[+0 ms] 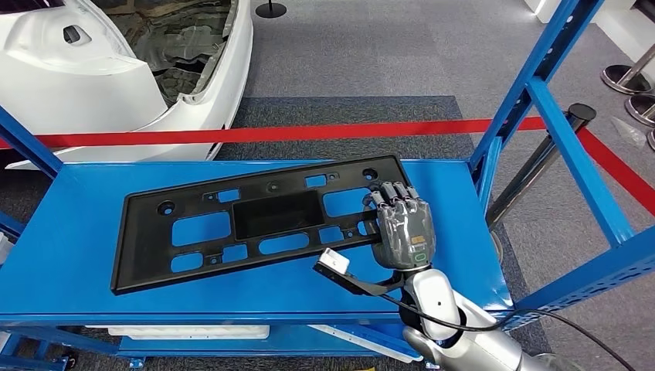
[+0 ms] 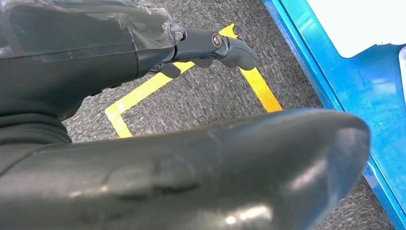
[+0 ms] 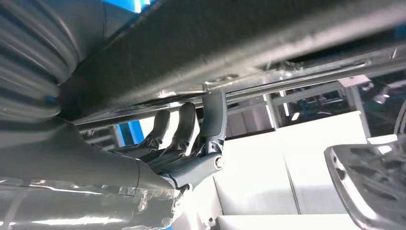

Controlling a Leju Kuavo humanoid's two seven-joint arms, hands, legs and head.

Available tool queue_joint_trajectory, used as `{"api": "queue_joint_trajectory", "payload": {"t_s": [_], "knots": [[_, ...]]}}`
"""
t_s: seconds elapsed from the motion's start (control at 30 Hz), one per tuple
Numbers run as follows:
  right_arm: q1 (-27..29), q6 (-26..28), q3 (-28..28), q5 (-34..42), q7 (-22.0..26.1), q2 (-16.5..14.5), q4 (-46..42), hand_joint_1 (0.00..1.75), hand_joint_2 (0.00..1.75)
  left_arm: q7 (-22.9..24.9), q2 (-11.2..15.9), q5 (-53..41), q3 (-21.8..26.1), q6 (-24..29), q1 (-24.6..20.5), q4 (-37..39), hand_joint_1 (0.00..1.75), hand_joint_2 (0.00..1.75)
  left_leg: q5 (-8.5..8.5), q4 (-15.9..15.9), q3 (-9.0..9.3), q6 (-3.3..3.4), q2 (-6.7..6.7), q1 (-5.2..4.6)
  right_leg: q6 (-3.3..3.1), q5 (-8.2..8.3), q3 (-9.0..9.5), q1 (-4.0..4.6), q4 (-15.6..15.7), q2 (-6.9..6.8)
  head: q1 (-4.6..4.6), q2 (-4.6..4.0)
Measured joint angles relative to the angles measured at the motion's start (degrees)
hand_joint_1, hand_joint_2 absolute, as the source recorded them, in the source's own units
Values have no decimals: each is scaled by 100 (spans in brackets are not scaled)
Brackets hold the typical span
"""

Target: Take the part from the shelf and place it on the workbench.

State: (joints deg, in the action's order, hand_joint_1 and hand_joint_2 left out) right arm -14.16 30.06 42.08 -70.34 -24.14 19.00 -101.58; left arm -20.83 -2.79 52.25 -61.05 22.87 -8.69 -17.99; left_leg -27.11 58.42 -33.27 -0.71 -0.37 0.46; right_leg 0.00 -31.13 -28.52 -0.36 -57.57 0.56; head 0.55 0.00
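Head view, left to right: a white car body [image 1: 116,69] stands on the grey carpet beyond one red barrier tape [image 1: 309,133] that runs across the scene. In front of the tape is the blue shelf [image 1: 69,232], with one part above its flat top deck, a long black plastic panel with several rectangular and rounded cut-outs, held up off the deck, tilted, by the right hand. At the panel's right end the right hand [image 1: 402,224] lies over the near edge, fingers [image 1: 390,197] curled over the panel's top face. The right wrist view shows those fingers [image 3: 184,124] hooked against the panel's dark edge [image 3: 249,43], so the hand grips the part and holds it up above the deck. A small white camera on a black bracket [image 1: 340,267] sits just beside the wrist. Two blue shelf posts rise at the right, with a dark stanchion [image 1: 575,116] behind them.

In the left wrist view, the left hand [image 2: 143,62] hangs above carpet marked with yellow tape [image 2: 143,91], beside a blue frame edge [image 2: 354,110]; its fingers are apart and hold nothing.
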Motion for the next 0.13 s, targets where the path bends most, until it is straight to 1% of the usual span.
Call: {"api": "queue_joint_trajectory", "payload": {"t_s": [0.13], "knots": [[116,69,-20,210,110,-14,-289,175,175,0,-6,14,0,12,2,0,0,0,0,-3,0,0,0,0,0,-1,0,1,0,0,0,0]]}}
